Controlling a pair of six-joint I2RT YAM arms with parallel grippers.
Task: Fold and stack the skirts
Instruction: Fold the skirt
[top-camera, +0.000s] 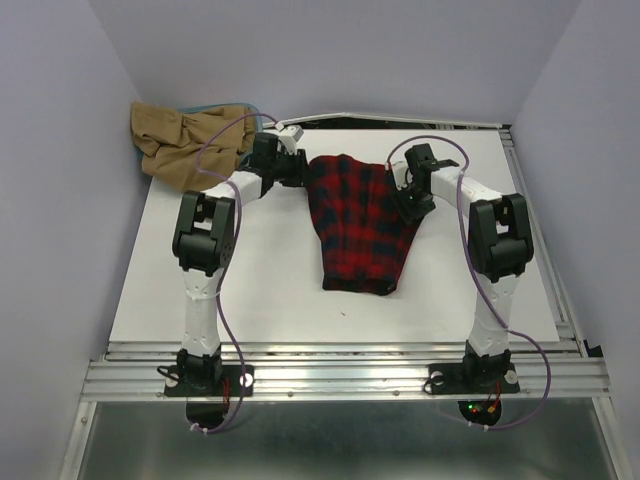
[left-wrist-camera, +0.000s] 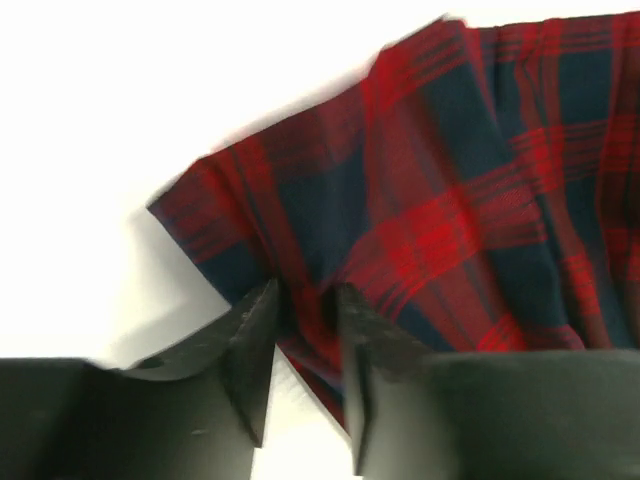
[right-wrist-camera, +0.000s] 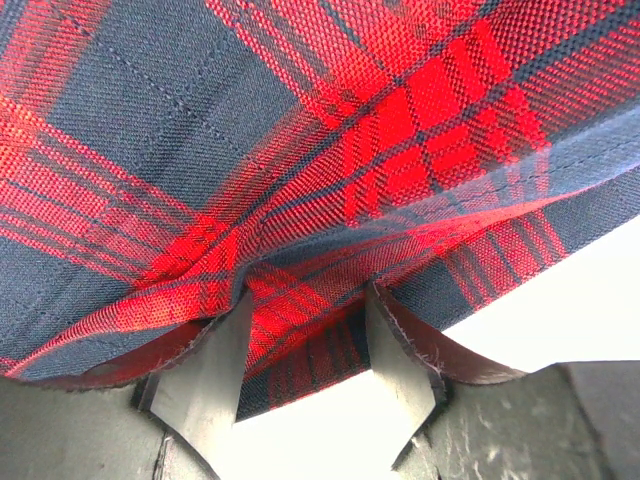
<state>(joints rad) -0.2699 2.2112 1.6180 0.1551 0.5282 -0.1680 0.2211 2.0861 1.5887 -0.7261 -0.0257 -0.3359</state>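
Where the left gripper meets the cloth, its jaws stand nearly together, just letting go of one far corner of the plaid skirt. The right gripper stands half open around a loose fold of the edge at the other far corner (its jaws stand wider, with bunched cloth loose in the gap). Outward from both grippers, the skirt lies on the table between the arms, wide end far, narrow end toward the bases. The tan skirt sits crumpled at the far-left corner, well apart. You appear to be at the first fold of the plaid skirt.
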